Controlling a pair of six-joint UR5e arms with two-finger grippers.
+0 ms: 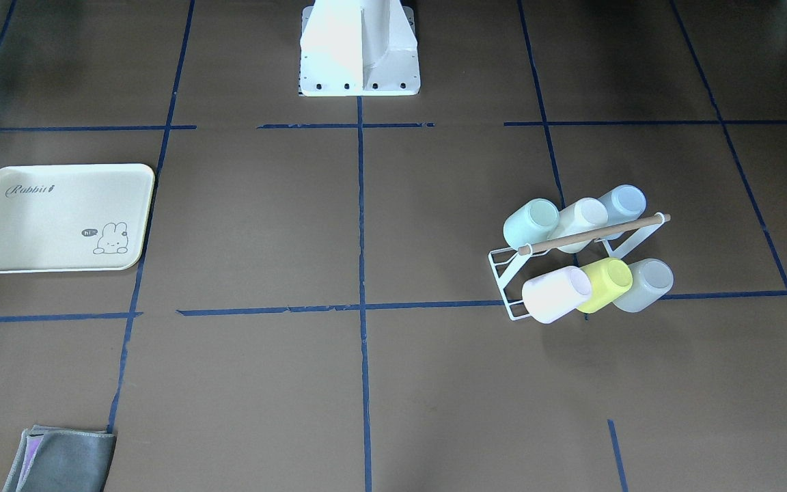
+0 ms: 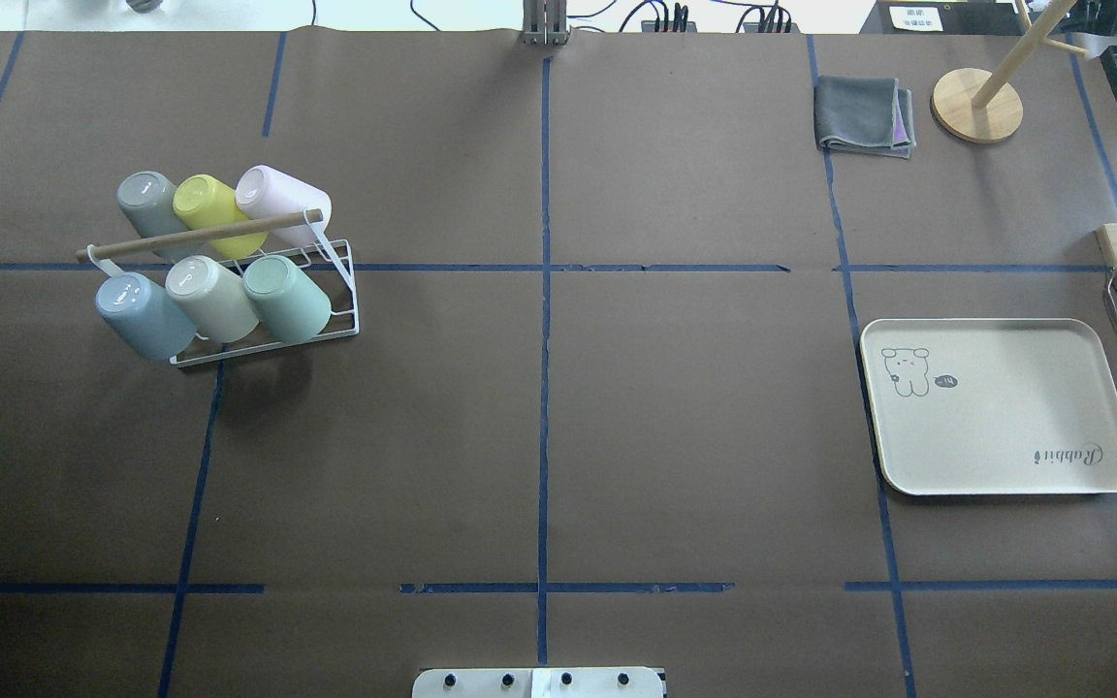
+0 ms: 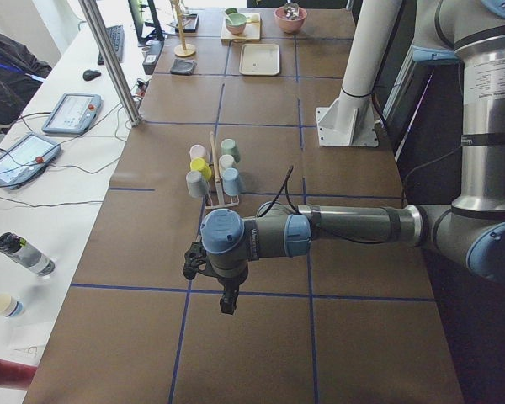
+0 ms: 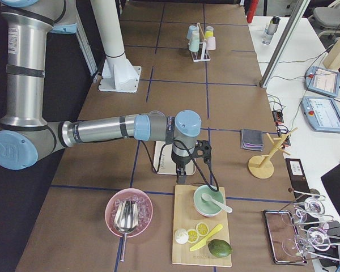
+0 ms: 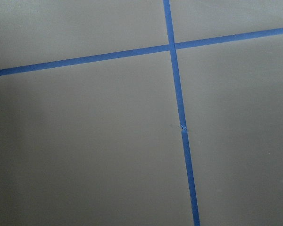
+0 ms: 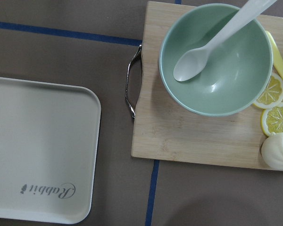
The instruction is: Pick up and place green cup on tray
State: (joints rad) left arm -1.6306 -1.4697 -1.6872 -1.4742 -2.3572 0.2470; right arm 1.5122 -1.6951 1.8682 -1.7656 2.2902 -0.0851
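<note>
Green cup [image 2: 287, 298] sits racked, well apart from left gripper [image 3: 227, 303], right gripper [image 4: 180, 175]

Robotics laboratory: a long table [image 2: 694, 427] papered in brown and marked into a grid with blue tape [image 2: 545, 388], with a white robot pedestal [image 1: 359, 48] bolted down at twelve o'clock in the front-facing view. The grey, blue-capped left arm [image 3: 345, 227] and right arm [image 4: 102, 129] reach over it. Teach pendants [image 3: 70, 113] lie on a white bench [image 3: 34, 210] at nine o'clock in the left side view.

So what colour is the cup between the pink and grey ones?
The cup is yellow-green; clearest in the front-facing view.
</note>
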